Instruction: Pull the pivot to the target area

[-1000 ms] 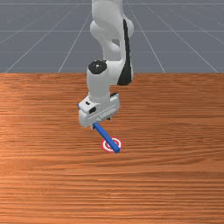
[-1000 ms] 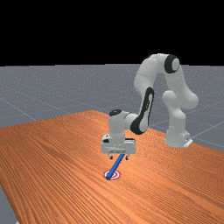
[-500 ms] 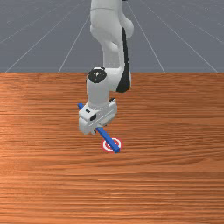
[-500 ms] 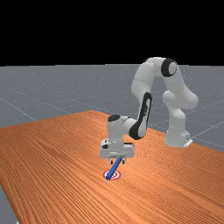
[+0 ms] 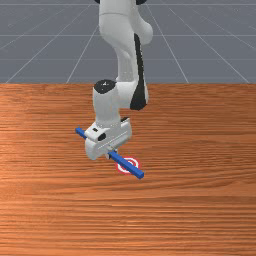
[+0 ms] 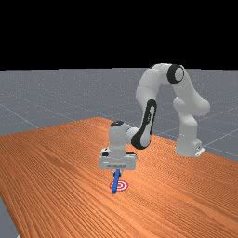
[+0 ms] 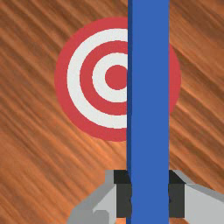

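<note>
The gripper (image 6: 117,174) is low over the table in the far view, its fingers on both sides of a long blue bar (image 6: 115,182). In the wrist view both dark finger pads (image 7: 176,200) press against the sides of the bar (image 7: 150,109), so the gripper (image 7: 150,200) is shut on it. In the front view the bar (image 5: 132,169) runs slantwise under the hand, whose body hides its middle. The round red and white target (image 5: 133,161) is partly covered by the bar; its centre (image 7: 117,77) shows beside the bar in the wrist view.
Orange-brown wood tabletop (image 5: 200,200) surrounds the bar and target. The arm comes over the table from its back edge in the front view, with its base (image 6: 188,145) at the far view's right.
My hand has come down, shifted toward the front camera and the front view's left, and shut on the bar. The bar has turned, its near end swinging to the front view's right, its back end left.
</note>
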You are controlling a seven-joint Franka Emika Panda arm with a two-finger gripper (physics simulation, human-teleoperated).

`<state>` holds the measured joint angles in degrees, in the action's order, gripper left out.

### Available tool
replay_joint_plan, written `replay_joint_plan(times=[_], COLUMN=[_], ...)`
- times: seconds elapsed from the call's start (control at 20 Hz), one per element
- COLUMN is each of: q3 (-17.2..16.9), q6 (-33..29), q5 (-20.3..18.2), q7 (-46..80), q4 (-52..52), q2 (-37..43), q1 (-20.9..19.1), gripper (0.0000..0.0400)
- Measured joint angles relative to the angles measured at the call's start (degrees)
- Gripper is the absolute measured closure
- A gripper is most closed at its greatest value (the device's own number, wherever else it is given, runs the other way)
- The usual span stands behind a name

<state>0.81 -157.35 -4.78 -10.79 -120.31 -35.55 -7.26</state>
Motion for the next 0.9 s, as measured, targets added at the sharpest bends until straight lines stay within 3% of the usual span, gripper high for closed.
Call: replay_joint_plan(times=[0.05, 0.1, 0.15, 0.2, 0.25, 0.3, 0.4, 0.5, 0.55, 0.65, 0.7, 0.75, 0.8, 0.9], q3=[0.1, -2.2, -4.5, -4.2, -1.7, -1.7, -1.0, -1.5, -1.1, -1.5, -3.6, -1.2, -4.2, -3.6], q6=[0.5, 11.0, 11.3, 11.8, 6.8, 11.6, 11.4, 11.3, 9.4, 11.3, 11.3, 11.8, 12.0, 13.0], q5=[0.0, 0.3, 3.8, 3.6, 1.0, 2.3, 3.3, 1.4, 1.7, 1.3, 3.9, 2.8, 4.6, 4.0], q7=[0.1, 4.7, 5.6, 5.4, 3.0, 2.4, 2.1, 7.8, 6.2, 6.6, 7.8, 2.8, 8.3, 7.6], q4=[2.5, 8.1, 9.2, 10.1, 7.7, 9.7, 9.4, 9.2, 8.3, 9.3, 9.3, 9.1, 8.9, 9.8], q2=[-1.3, -3.1, -3.7, -4.2, -3.3, -3.9, -3.8, -3.8, -3.5, -3.9, -4.0, -3.6, -3.1, -3.0], q1=[0.0, 2.1, 4.4, 4.2, 2.3, 3.0, 4.5, 6.4, 6.0, 5.5, 7.1, 4.6, 7.5, 6.9], gripper=[0.0304, 0.0303, 0.0305, 0.0305, 0.0305, 0.0305, 0.0305, 0.0305, 0.0304, 0.0305, 0.0305, 0.0304, 0.0303, 0.0305])
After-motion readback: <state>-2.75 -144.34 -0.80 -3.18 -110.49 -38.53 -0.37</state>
